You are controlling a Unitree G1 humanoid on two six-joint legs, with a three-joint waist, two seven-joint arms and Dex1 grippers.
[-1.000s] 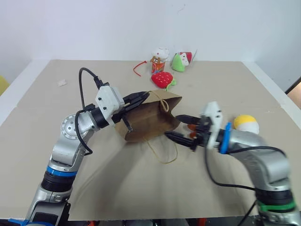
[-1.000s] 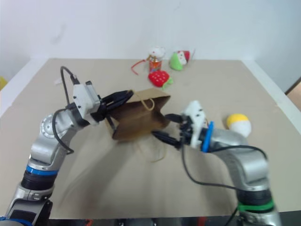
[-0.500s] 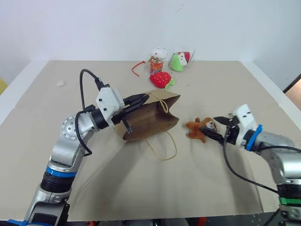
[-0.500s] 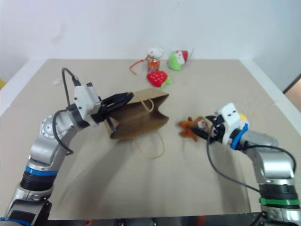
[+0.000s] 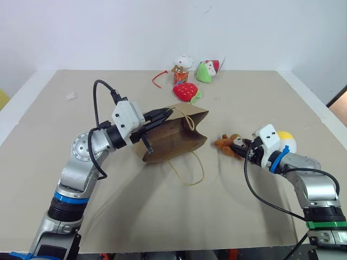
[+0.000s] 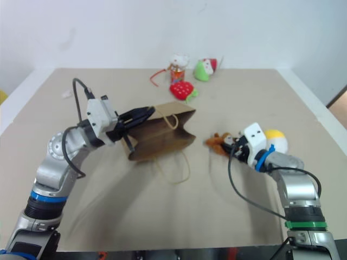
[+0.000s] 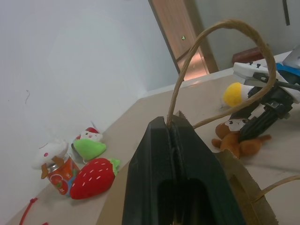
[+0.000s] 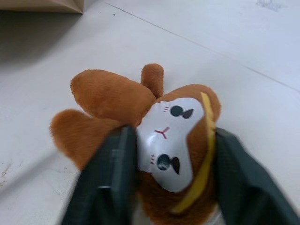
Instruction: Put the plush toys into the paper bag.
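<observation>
from the head views, the right gripper (image 5: 245, 149) has swung away from the paper bag (image 5: 176, 140) to the brown monkey (image 5: 229, 144) and closed on it, so the pick is under way. the left gripper (image 5: 160, 115) stays clenched on the bag's rim. the left wrist view adds the pinched handle (image 7: 220, 61); the right wrist view shows fingers (image 8: 110, 176) flanking the monkey's head on the table (image 8: 290, 42).

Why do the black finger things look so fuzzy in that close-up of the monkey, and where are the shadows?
Right wrist view: the fingers sit too near the lens and blur, while the monkey stays sharp. Left eye view: a soft shadow lies under the paper bag.
</observation>
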